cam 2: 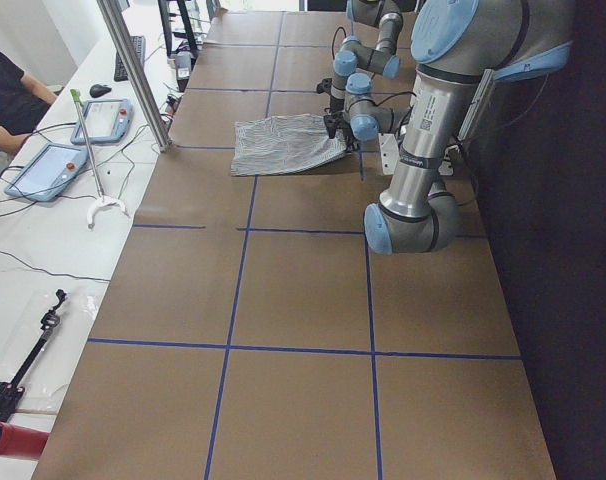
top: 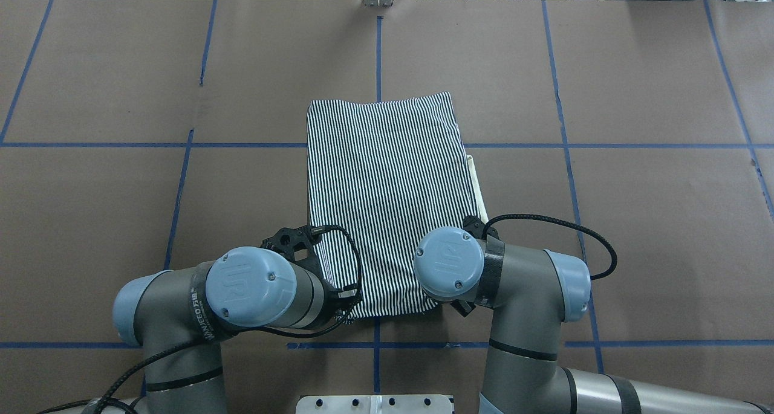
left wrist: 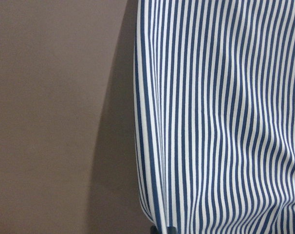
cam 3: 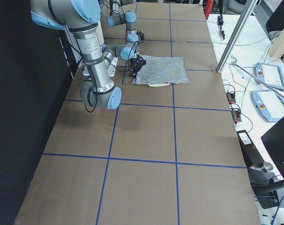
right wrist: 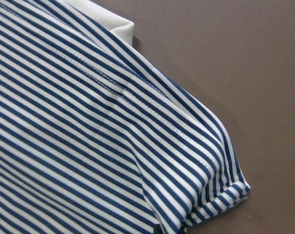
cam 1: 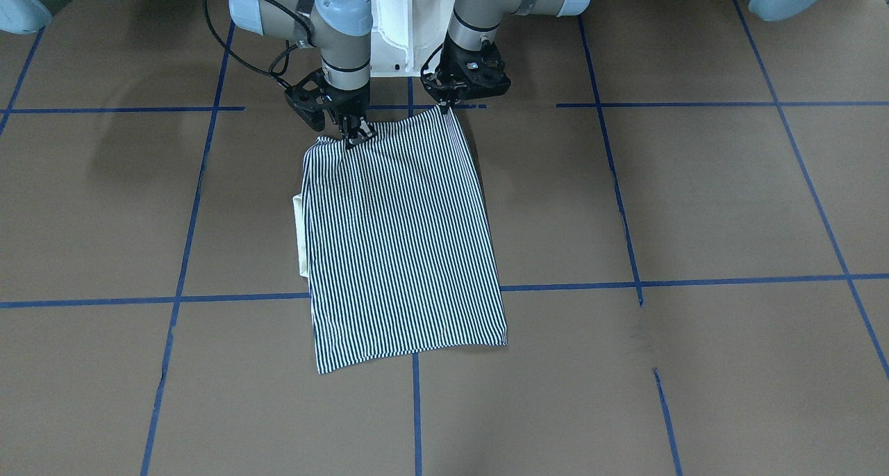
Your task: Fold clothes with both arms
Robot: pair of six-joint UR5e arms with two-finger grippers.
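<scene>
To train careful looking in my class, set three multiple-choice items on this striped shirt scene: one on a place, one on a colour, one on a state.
1. Where does the cream collar of the navy-and-white striped polo shirt peek out? A the robot's right side; B the robot's left side; C the far edge.
2. What colour are the tape lines on the brown table? A red; B blue; C yellow.
3. How does the shirt lie? A bunched in a heap; B folded to a rough rectangle; C spread with both sleeves out.
Answers: 1 A, it shows on the side of the black right gripper; 2 B, blue lines grid the table; 3 B, four fairly straight edges show, with that gripper and the black left gripper pinching the near corners.
</scene>
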